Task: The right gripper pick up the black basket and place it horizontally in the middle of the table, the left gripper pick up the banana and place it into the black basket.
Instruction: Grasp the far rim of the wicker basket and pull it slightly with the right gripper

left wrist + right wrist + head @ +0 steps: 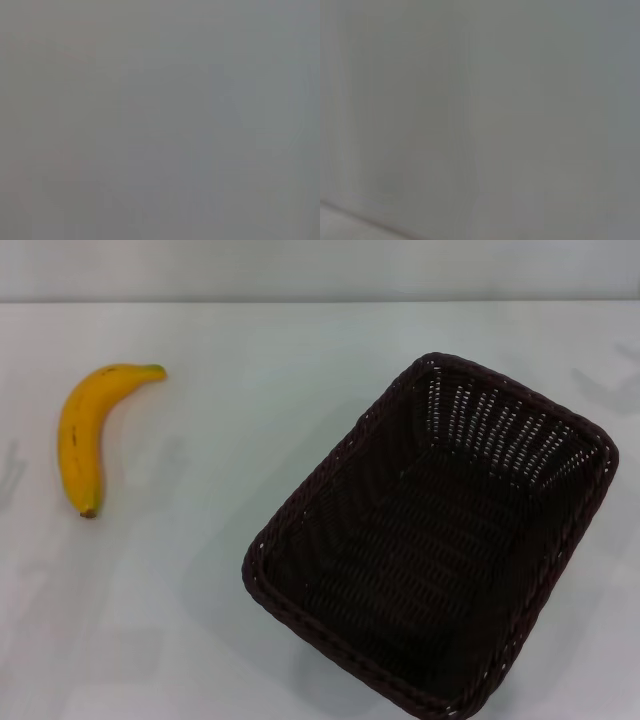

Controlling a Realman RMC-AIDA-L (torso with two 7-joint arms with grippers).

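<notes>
Head view showed the white table (250,390) with two things on it and neither arm in sight. The banana (84,432) lay flat on the left side, its greenish stem tip toward the far edge and turned to the right, its brown end toward the robot, the curve bowing out to the left. The basket (432,540) sat upright on the right side, open side up and empty, its long axis running on a diagonal from the near left to the far right. Its near corner reached the lower edge of the picture. The woven floor looked dark, and light came through the slatted far wall. Banana and basket were well apart, with bare tabletop between them. Faint grey shadows fell on the table at the far left and far right edges. The left wrist view gave only a plain grey blur, and the right wrist view likewise, with a paler band in one corner. Neither the left gripper nor the right gripper appeared in any view, so the state of their jaws could not be told.
</notes>
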